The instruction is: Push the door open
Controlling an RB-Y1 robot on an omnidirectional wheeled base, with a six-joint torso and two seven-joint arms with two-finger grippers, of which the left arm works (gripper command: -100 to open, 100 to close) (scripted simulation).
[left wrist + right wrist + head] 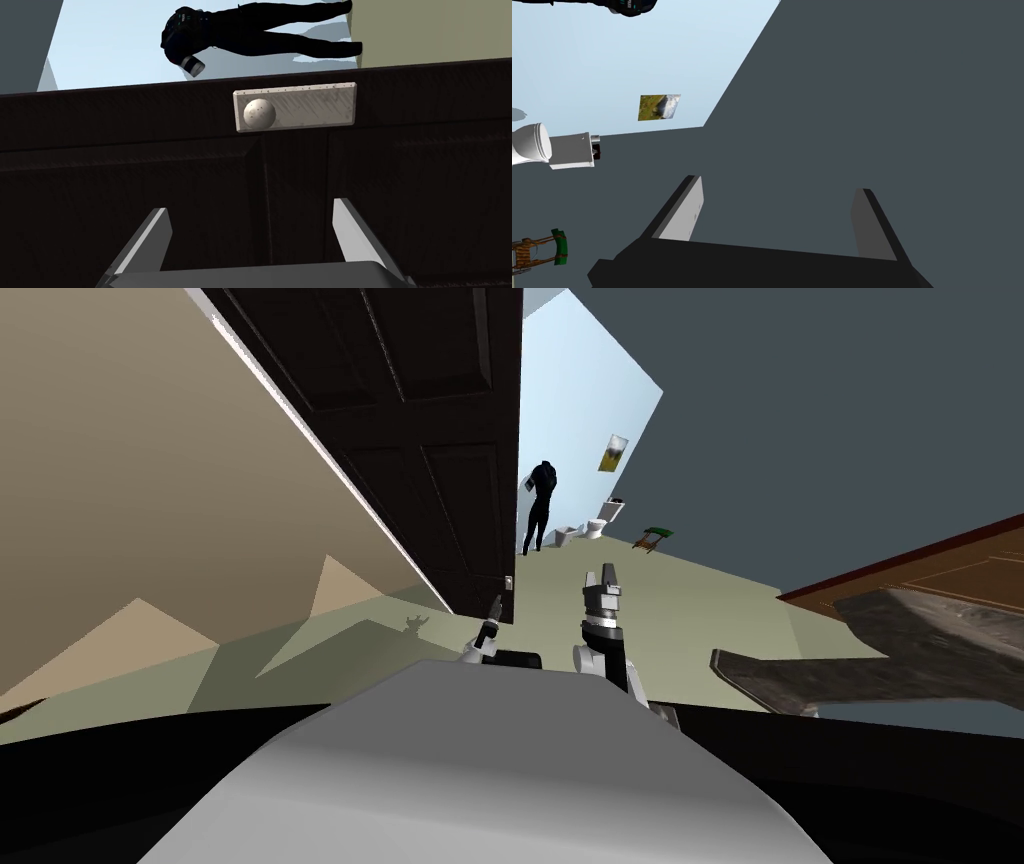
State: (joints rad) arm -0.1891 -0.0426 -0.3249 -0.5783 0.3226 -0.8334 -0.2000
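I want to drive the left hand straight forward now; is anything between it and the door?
Nothing visible is. The left hand, fingers open, points straight at the dark door, near the round knob on its pale plate, with only bare panel ahead of the fingers.

Domestic interior, seen at a bathroom doorway. A dark panelled door (430, 438) with a round knob on a pale plate (295, 106) stands at 11 o'clock. Past its edge, at 12 o'clock, a pale blue room holds a white toilet (597, 526), a second low white fixture (567, 533) and a landscape picture (613, 453) on the wall. A small green-topped seat (655, 538) stands toward 1 o'clock. Brown wooden furniture (930, 588) lies at 3 o'clock.
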